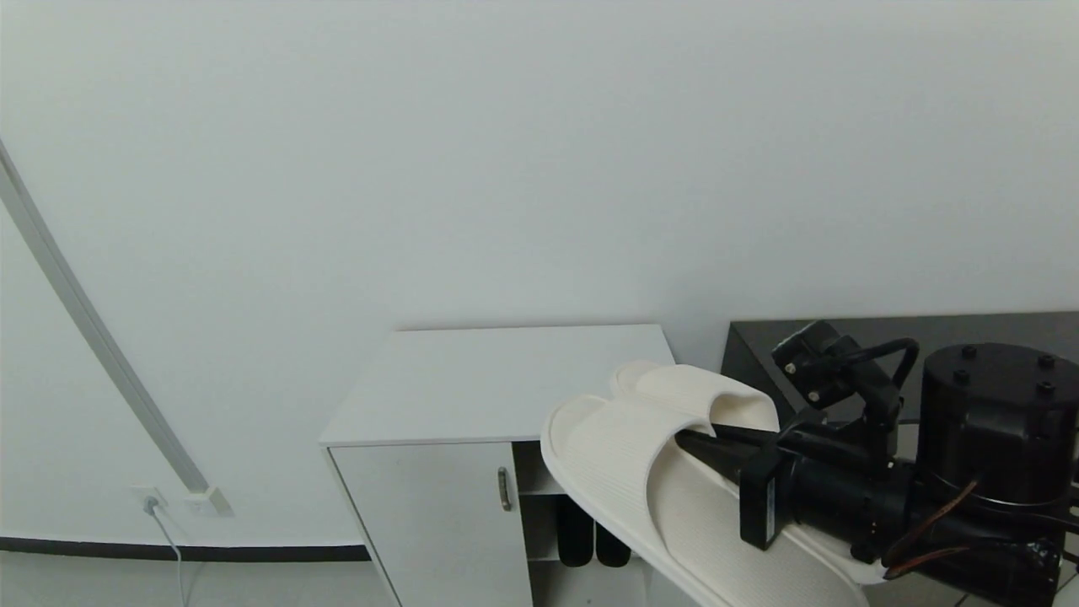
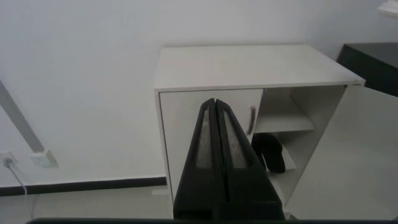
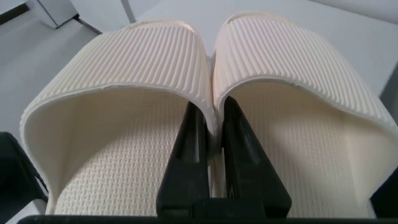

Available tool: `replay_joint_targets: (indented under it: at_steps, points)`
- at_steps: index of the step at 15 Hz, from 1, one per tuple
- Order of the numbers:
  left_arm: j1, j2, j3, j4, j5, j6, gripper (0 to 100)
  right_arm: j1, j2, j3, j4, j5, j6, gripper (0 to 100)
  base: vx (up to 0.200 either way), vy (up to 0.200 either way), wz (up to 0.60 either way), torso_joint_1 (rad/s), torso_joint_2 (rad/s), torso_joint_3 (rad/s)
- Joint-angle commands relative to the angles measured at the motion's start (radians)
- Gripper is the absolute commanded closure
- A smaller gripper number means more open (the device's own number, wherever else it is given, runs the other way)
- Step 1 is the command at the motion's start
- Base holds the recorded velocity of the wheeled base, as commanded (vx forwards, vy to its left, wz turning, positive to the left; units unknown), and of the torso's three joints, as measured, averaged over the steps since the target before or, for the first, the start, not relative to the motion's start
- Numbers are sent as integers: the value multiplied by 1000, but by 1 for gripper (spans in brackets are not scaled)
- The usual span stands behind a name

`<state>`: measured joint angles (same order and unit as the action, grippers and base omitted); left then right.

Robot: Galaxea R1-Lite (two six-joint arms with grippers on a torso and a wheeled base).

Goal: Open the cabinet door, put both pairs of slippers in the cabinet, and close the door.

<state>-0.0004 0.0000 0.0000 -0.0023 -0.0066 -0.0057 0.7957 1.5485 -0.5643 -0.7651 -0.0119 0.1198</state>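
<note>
A pair of white ribbed slippers (image 1: 628,459) hangs in the air in front of the white cabinet (image 1: 497,379), at its right side. My right gripper (image 3: 214,124) is shut on the two straps' inner edges, pinching both slippers (image 3: 124,74) together. The cabinet's left door (image 2: 186,127) is closed; its handle (image 1: 504,489) faces the open right half. A black pair of slippers (image 2: 268,152) lies on a lower shelf inside; the black pair (image 1: 594,539) is partly hidden by the white one. My left gripper (image 2: 216,109) is shut on nothing, well in front of the left door.
The opened right door (image 2: 367,155) swings out at the cabinet's right. A dark table (image 1: 927,329) stands to the right of the cabinet. A wall socket with a cable (image 1: 152,503) and a slanting grey conduit (image 1: 84,320) are on the wall at left.
</note>
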Motion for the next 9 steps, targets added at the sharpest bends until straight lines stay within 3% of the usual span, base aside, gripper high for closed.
replay_joint_targets:
  at_steps: [1, 9]
  points:
    - [-1, 0, 0, -1, 0, -3, 100, 2, -1, 9, 1, 1, -2, 100, 0, 0, 0, 0, 0, 0]
    - [-1, 0, 0, -1, 2, -5, 100, 13, 4, 18, 1, 7, -2, 100, 0, 0, 0, 0, 0, 0]
